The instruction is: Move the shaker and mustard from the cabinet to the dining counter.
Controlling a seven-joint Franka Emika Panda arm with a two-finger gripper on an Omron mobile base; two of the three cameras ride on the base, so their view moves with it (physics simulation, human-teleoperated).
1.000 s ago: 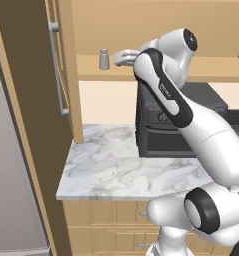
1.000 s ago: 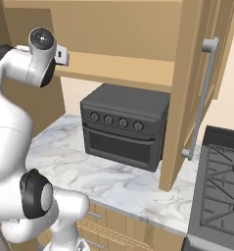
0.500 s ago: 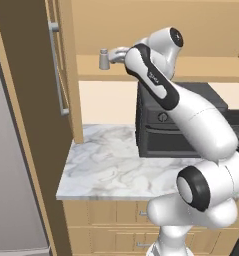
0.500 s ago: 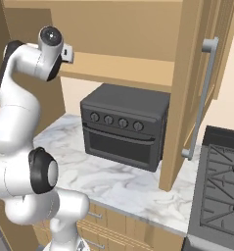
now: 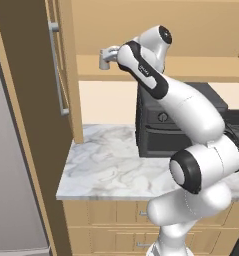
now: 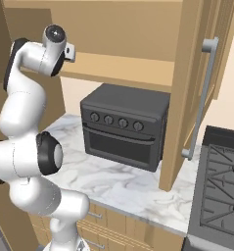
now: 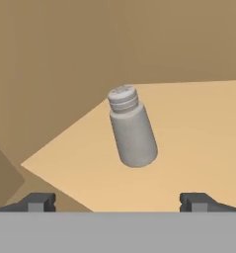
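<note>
Left base view, shaker: the shaker [image 5: 104, 58] is seen standing on the cabinet shelf [image 5: 201, 70], near the shelf's left end, just beside the open cabinet door [image 5: 58, 70]; the arm's wrist is reached in from the right of the shaker, so the tool itself is largely hidden behind it and its spread cannot be told here
Left base view, surroundings: the black oven [image 5: 191, 125] is set below the shelf, on the marble counter [image 5: 101, 165]; neither should be met if the hand is kept at shelf height

Right base view, arm: the arm is seen folded high at the left end of the cabinet [image 6: 138, 39], its wrist level with the shelf; the shaker is not made out from here

Hand view, tool: the tool [image 7: 117, 200] is held fully apart and empty; its two fingertips [image 7: 38, 201] are seen low, with the shaker between their lines but ahead of them, not touched
Hand view, shaker: it appears tilted, which is judged to be the camera's roll, not a lean

Step in hand: the approach to grasp the shaker
Advice: the hand should be advanced straight along its own axis until the grey body lies between the fingers; the body is better gripped than the narrower cap; the fingers should be kept just above the shelf; closing should be delayed until the shaker is centred, since it is judged light and easily toppled by a one-sided nudge
</note>
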